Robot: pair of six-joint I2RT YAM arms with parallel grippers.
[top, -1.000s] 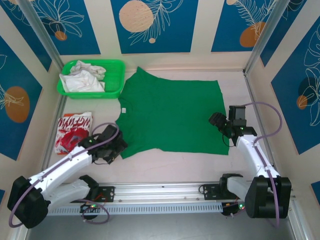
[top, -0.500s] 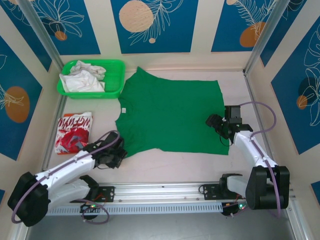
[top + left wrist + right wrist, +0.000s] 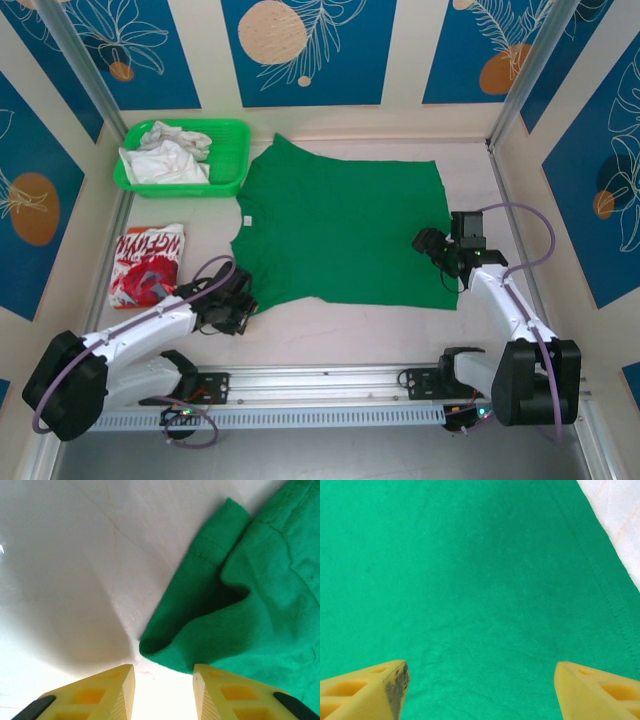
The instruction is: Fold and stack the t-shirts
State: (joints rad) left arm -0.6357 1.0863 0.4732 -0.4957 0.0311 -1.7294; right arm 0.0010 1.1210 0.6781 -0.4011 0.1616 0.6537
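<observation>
Blue wall panels (image 3: 300,60) with orange discs box in a pale surface (image 3: 330,330); the green t-shirt (image 3: 340,230) lies spread flat across the middle of it, and the red t-shirt (image 3: 147,262) sits folded by the left edge, apart from the green one; behind that stands a green basket (image 3: 236,150) holding white cloth.

At the shirt's near-left corner the left fingers (image 3: 107,692) are low, with a narrow gap between them; the wrist view shows bare surface in that gap, and the curled sleeve (image 3: 200,625) sits just ahead of the tips, so I'd say nothing is pinched yet. At the far side the right fingers (image 3: 365,685) are spread wide over flat green cloth, just inside the stitched hem (image 3: 600,580).

The trouble I'd expect starts with that sleeve; it is rolled onto itself, so a closing grip could catch only the top layer, or close short of the fold and catch nothing. A single layer would likely slip, or leave the roll trapped inside the fold.

The right side looks riskier to me; flat cloth offers no edge, so the fingers may just pucker it or scrape the surface.

If one side holds and the other doesn't, the shirt would probably drag askew and bunch; a wide sweep of the left arm could also brush the red t-shirt out of its fold.
</observation>
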